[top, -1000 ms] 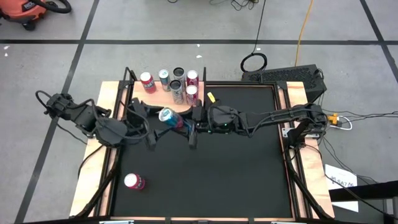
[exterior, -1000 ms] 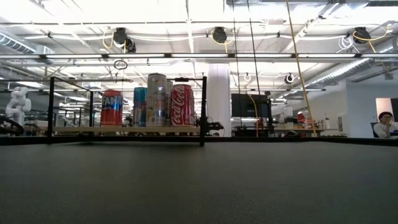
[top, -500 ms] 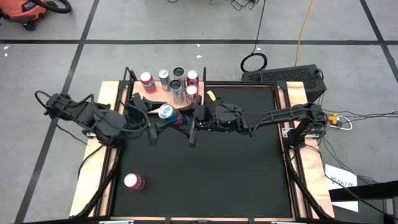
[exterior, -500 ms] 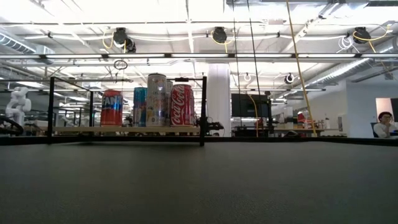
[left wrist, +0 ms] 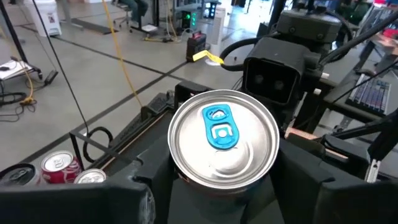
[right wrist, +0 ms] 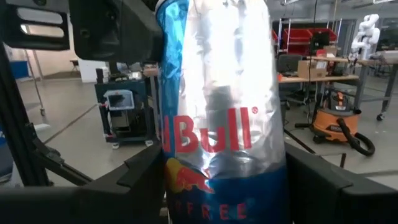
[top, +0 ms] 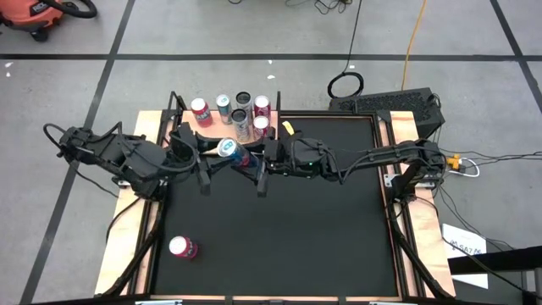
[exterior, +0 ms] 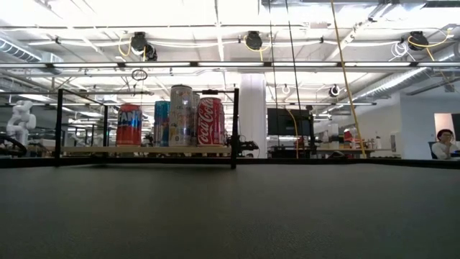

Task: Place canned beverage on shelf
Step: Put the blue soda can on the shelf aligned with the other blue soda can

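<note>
Above black table (top: pixel 279 237), both claws clasp Red Bull can (top: pixel 230 152).

The can (right wrist: pixel 221 112) in the right wrist view carries red lettering that reads "Bull" (the start of the wording curves out of sight), and below it, in pale letters on blue, "FREE". In the low view, a red can (exterior: pixel 210 121) on the shelf (exterior: pixel 144 150) bears the white script "Coca-Cola", running up its side. Another red can (exterior: pixel 129 124) at the shelf's other end shows white letters that seem to read "FAN" (the rest curves out of sight). No other writing is legible.
</note>
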Controlling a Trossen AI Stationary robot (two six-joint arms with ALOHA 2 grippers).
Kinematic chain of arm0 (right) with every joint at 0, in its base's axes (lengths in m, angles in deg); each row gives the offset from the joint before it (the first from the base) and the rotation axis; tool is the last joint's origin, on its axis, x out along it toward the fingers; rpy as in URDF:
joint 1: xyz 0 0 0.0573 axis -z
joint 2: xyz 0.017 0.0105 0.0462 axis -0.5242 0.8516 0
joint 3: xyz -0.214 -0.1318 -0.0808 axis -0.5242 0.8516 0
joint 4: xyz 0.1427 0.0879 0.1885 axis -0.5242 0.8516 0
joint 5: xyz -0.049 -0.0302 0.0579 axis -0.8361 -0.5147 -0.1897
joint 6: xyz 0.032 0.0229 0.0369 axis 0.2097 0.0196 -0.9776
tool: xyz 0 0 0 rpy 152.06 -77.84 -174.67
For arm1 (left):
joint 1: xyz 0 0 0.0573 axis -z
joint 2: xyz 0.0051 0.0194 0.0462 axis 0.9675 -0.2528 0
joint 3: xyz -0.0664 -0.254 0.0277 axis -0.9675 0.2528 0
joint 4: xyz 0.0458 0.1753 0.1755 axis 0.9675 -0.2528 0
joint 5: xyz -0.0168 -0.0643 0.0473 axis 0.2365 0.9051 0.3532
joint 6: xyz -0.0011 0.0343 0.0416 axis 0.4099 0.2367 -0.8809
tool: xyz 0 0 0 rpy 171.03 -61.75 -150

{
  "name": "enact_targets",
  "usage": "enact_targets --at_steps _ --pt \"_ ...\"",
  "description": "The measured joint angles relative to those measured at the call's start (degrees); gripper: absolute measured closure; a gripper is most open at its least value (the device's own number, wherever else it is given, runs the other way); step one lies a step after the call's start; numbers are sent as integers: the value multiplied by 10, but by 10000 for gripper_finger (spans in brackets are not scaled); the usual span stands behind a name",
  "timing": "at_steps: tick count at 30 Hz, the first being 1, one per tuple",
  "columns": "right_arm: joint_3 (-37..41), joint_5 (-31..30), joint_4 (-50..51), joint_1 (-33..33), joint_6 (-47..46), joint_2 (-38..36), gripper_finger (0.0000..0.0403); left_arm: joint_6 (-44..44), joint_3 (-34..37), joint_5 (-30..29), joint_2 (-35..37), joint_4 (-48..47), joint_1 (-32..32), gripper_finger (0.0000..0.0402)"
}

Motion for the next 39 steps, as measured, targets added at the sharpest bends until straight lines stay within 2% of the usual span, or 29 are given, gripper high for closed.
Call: enact_targets --at_steps 6,11,15,17,21,29,39 --pt "0 -9 48 12 -17 -1 122 -9 0 37 7 -43 -48 200" --pt "0 -52 159 17 -63 -20 101 -20 0 39 22 -127 -107 200" --pt "0 -59 246 23 -81 -36 97 -26 1 45 28 -229 -169 200" --pt "0 -77 273 24 -88 -44 97 -39 11 56 29 -239 -200 200" --pt "0 -106 290 26 -88 -62 97 -90 74 100 51 -184 -263 199" --pt "0 -106 301 45 -94 -99 97 -155 275 241 97 11 -421 199" --pt "0 -147 380 62 -120 -116 96 -202 422 365 96 168 -575 199"
